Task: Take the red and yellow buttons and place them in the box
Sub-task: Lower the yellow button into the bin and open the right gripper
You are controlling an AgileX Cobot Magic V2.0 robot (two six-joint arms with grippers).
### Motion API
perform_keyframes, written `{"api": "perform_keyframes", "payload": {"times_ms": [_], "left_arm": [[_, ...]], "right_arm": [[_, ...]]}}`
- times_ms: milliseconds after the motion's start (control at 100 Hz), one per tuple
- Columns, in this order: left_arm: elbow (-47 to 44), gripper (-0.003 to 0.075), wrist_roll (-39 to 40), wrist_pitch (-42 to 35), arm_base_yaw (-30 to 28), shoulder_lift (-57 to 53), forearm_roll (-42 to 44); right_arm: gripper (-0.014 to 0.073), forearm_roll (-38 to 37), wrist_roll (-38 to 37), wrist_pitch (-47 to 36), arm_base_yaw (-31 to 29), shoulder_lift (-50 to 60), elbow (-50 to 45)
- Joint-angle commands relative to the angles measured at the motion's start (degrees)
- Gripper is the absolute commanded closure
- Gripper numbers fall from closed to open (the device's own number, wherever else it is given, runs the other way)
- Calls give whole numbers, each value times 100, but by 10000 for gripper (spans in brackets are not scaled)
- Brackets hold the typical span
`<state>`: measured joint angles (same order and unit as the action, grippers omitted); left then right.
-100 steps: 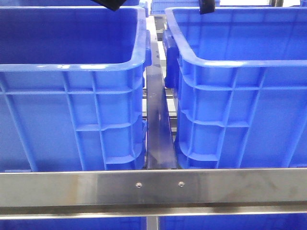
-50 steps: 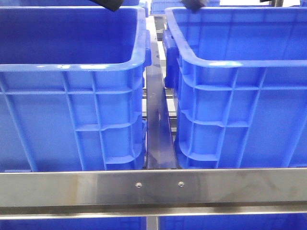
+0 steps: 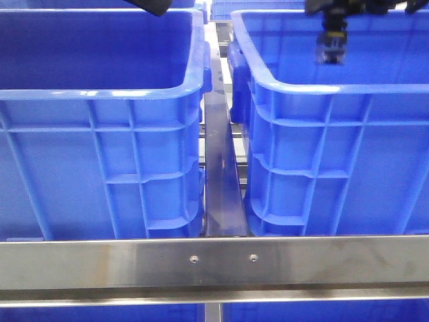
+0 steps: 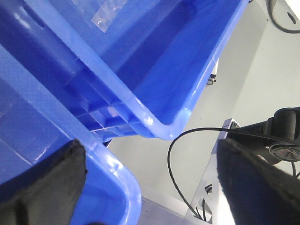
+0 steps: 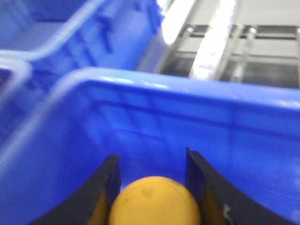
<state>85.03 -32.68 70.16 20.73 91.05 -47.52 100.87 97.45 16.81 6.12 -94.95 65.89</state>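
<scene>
The yellow button (image 5: 154, 202), a smooth orange-yellow cap, sits between the fingers of my right gripper (image 5: 151, 161), which is shut on it. In the front view the right gripper (image 3: 330, 54) hangs at the top right, just inside the opening of the box (image 3: 322, 89), the blue ribbed crate on the right. The same box's inner wall and rim (image 5: 187, 91) fill the right wrist view. My left gripper (image 4: 150, 187) stands wide open with nothing between its pads, over the corner of a blue crate; only its dark tip (image 3: 153, 5) shows in the front view. The red button is out of view.
A second blue crate (image 3: 100, 92) stands on the left, a narrow dark metal bar (image 3: 220, 168) between the two. A steel rail (image 3: 214, 261) runs across the front. The left wrist view shows two crate rims (image 4: 154, 126) and a looping black cable (image 4: 171, 159).
My right gripper has moved from the top edge to the right and down into the right crate's opening. The left gripper has stayed where it was.
</scene>
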Motion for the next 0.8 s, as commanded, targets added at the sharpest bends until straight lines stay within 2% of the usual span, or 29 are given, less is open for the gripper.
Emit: {"api": "perform_keyframes", "payload": {"times_ms": [0,90,230,790], "left_arm": [[162,174,16,54,55,-255,-333],[162,174,16,54,55,-255,-333],[162,174,16,54,55,-255,-333],[162,174,16,54,55,-255,-333]], "right_arm": [[337,394,545,14,-17,20,217],[337,584,1222,-76,-17,-275,280],[337,881,1755,-81,-17,-585,498],[337,897,1783,-106,-233,-1374,994]]}}
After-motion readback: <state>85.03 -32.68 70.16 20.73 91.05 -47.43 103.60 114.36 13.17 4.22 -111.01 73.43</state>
